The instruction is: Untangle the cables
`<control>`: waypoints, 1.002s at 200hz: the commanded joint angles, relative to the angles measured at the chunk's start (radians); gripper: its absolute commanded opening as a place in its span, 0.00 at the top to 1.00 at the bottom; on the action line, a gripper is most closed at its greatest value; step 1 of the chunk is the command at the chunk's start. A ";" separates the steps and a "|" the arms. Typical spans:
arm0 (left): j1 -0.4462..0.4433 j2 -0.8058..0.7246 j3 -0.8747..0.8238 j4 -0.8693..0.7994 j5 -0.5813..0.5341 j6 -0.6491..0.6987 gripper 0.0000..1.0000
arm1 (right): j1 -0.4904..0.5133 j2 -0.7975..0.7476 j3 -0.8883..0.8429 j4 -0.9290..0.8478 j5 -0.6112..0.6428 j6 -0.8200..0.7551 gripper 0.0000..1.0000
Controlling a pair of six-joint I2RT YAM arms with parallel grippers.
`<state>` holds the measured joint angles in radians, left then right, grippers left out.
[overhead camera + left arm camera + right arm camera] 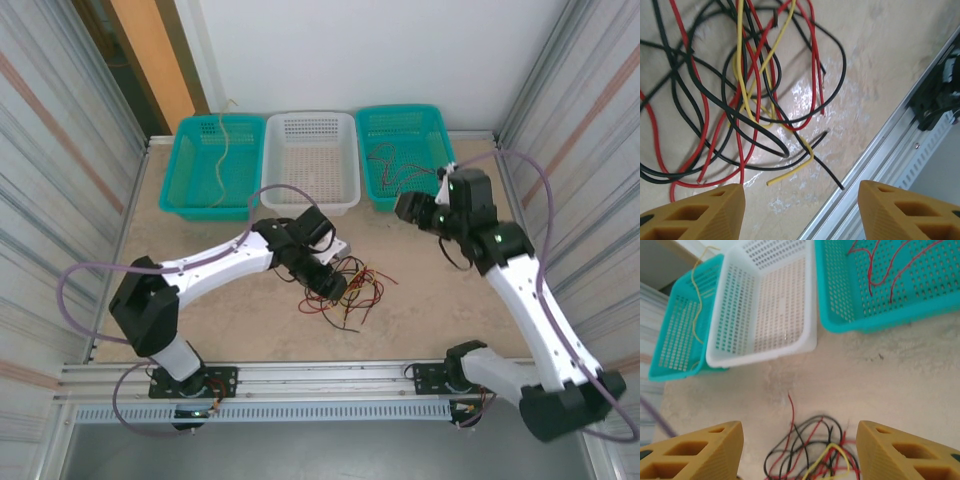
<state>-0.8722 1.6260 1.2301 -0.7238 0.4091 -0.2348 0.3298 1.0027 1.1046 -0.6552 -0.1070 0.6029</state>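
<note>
The heap of thin red, black and yellow cables [345,288] lies in the middle of the tan table [200,300]. It is well apart from the row of teal and white plastic baskets [310,116] at 12 o'clock.

The left gripper [802,200] hangs over the heap, fingers apart and empty. The right gripper [800,435], at 2 o'clock from the heap, is apart and empty too.

The wires cross a lot, so one pinch may catch two. A pull could then drag the whole heap or tighten the knot.
</note>
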 commanded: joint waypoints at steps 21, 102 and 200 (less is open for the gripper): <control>0.002 0.064 0.037 -0.021 -0.035 0.007 0.47 | 0.034 -0.132 -0.174 -0.081 0.085 0.097 0.40; 0.053 0.162 0.139 0.004 -0.046 -0.027 0.66 | 0.069 -0.060 -0.237 -0.008 0.041 0.186 0.42; 0.019 0.214 0.174 -0.003 0.028 -0.041 0.87 | 0.149 -0.019 -0.240 0.059 0.031 0.234 0.41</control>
<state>-0.8524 1.8351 1.3666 -0.7052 0.4149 -0.2852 0.4587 0.9825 0.8730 -0.6235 -0.0753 0.7986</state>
